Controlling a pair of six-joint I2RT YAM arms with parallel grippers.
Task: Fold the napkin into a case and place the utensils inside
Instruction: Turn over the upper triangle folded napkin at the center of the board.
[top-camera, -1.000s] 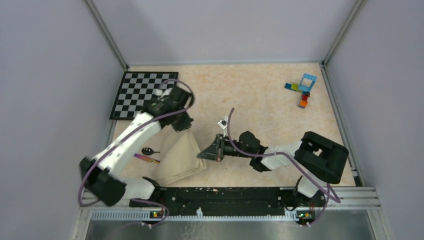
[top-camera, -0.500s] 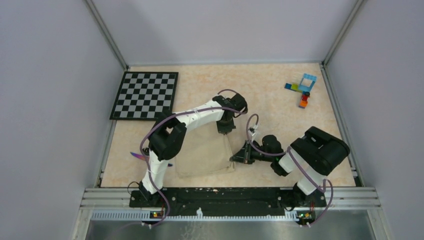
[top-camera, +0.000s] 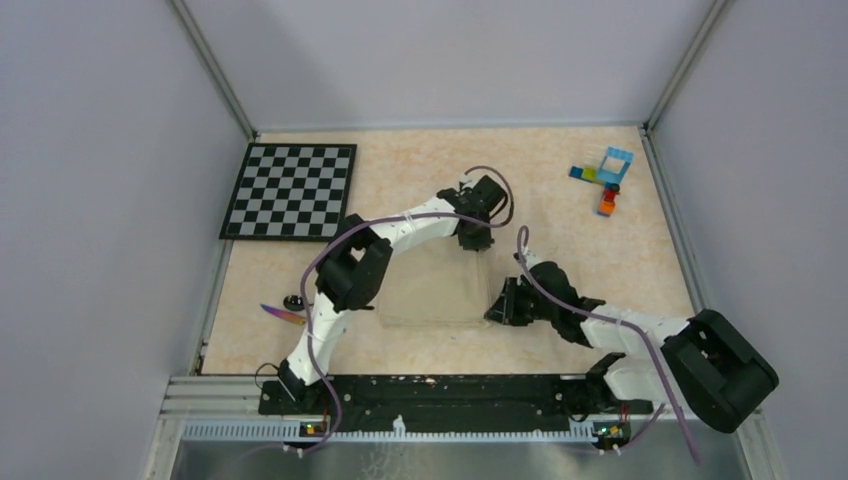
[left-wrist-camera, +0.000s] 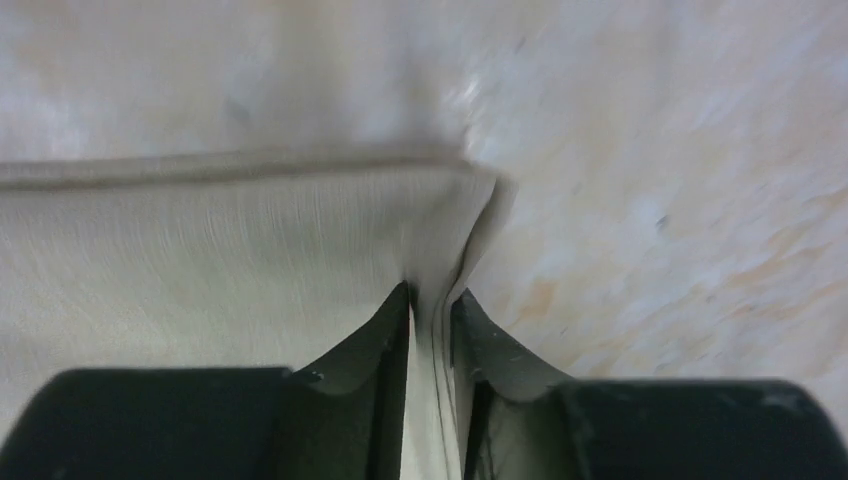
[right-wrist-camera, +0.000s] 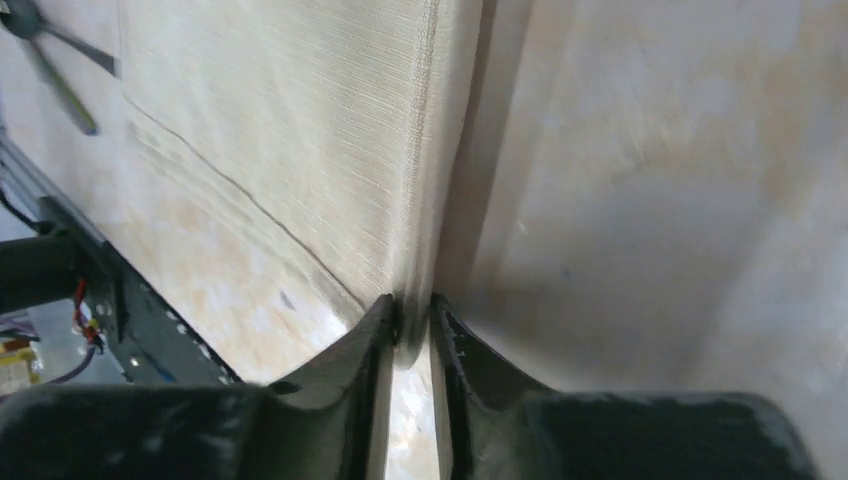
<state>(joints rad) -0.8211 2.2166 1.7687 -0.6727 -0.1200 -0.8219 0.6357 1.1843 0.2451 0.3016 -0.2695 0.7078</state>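
Currently L gripper (left-wrist-camera: 432, 300) is pinching far-right corner of napkin (top-camera: 432, 285), jaws nearly closed; R gripper (right-wrist-camera: 412, 305) is pinching near-right corner likewise. Napkin is lying flat mid-scene, utensils (top-camera: 288, 307) lying to its left.

Cream-beige napkin (top-camera: 435, 285), black-and-white chequered board (top-camera: 290, 190), black fingers (left-wrist-camera: 370, 350), mottled peach table (top-camera: 560, 210).

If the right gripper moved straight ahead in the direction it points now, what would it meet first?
The napkin: the right gripper pinches its edge, and the cloth runs on ahead. Beyond it probably comes the left arm, but depth is unclear.
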